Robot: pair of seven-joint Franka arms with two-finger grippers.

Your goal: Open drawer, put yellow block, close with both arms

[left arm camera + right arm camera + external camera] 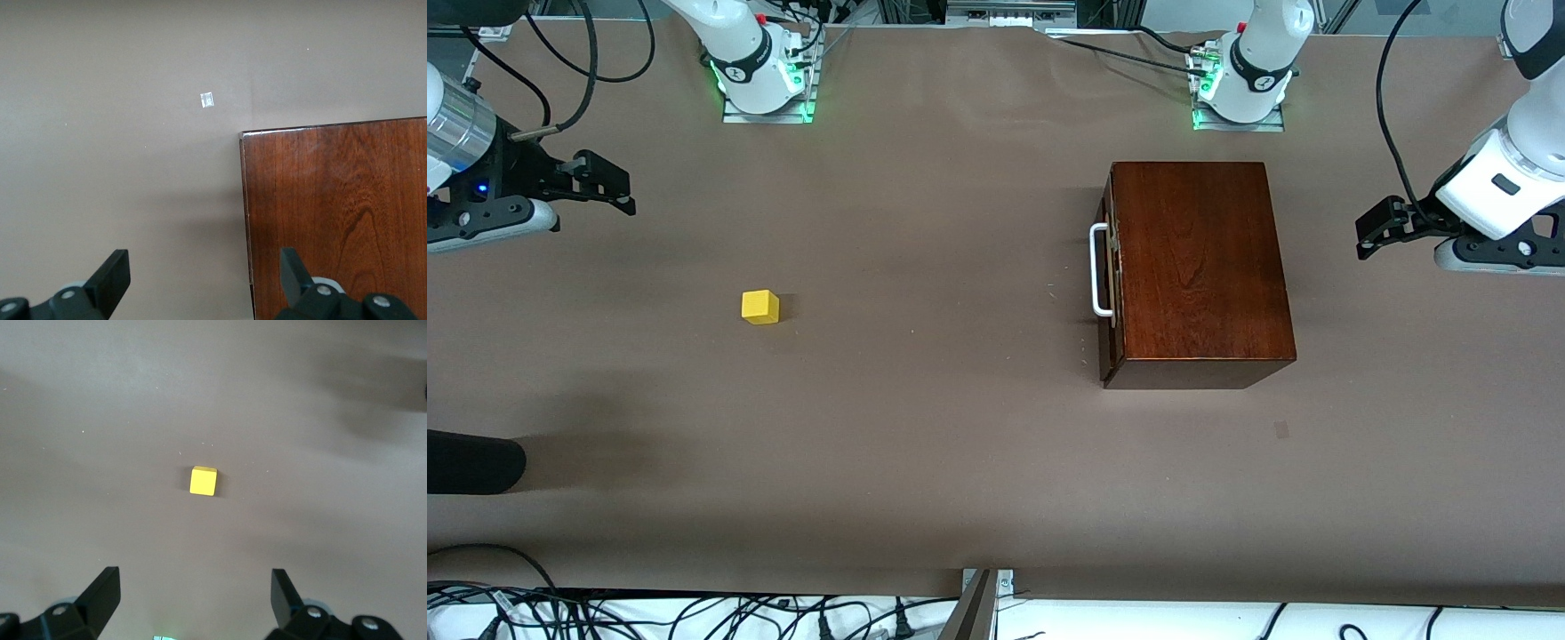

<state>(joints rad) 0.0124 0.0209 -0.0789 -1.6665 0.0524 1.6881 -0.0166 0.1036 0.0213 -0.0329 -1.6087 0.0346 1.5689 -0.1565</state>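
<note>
Right tool (609, 182) hangs in the air over the bench (960, 444) at the right arm's end, fingers (100, 593) spread wide with nothing between them. The block (760, 307) sits on the bench well apart from it, alone, toward the right arm's end; in the right wrist view the block (203, 481) shows out ahead of the spread fingers. It is a small bright yellow cube with crisp edges.

Left tool (1378, 233) hangs past the box (1196, 267) at the left arm's end, fingers (110, 277) apart and empty, one finger (293, 270) over the box's top (340, 220). The box is glossy dark wood with visible grain and square corners. The drawer (1110, 276) is shut, its white loop handle (1100, 270) facing the block. Between block and handle the bench is a plain brown sheet, matte and flat.
</note>
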